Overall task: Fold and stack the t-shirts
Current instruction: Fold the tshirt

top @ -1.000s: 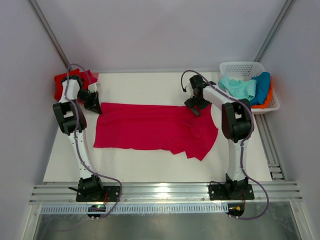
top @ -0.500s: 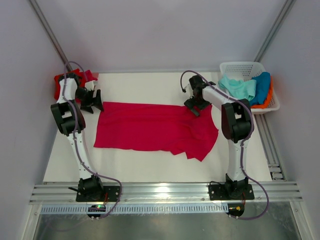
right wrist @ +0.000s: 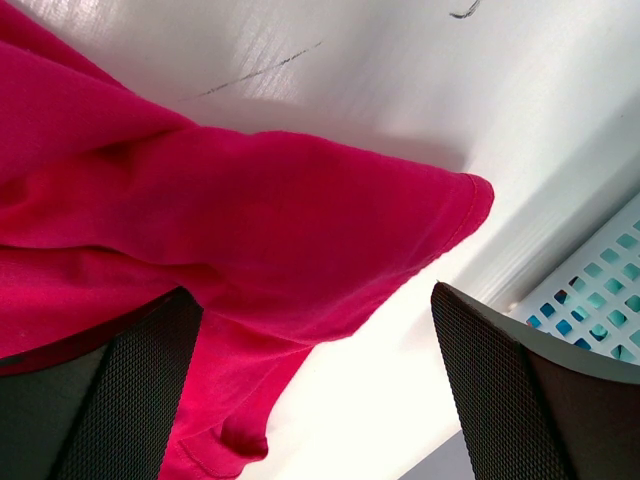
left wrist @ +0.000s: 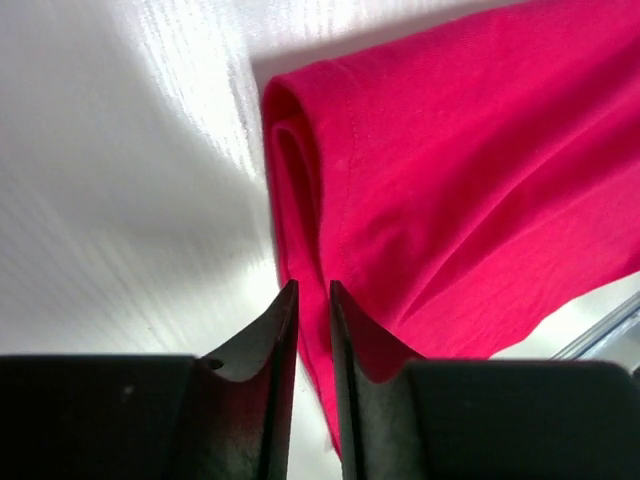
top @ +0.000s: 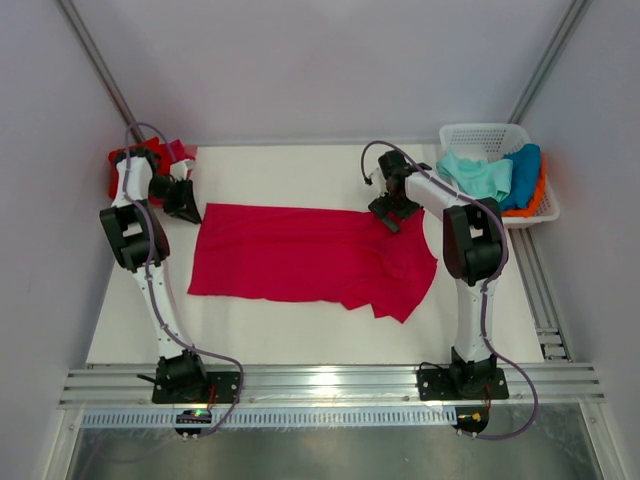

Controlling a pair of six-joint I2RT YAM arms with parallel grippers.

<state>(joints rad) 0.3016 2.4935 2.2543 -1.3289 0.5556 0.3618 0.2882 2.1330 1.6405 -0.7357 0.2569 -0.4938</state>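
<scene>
Overhead and the right wrist view show the basket [top: 487,135] beyond the crimson-pink t-shirt [top: 300,255].

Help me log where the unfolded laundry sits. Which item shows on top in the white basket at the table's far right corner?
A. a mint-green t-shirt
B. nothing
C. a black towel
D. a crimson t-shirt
A: the mint-green t-shirt drapes over the white basket rim, beside blue and orange cloth.
</scene>
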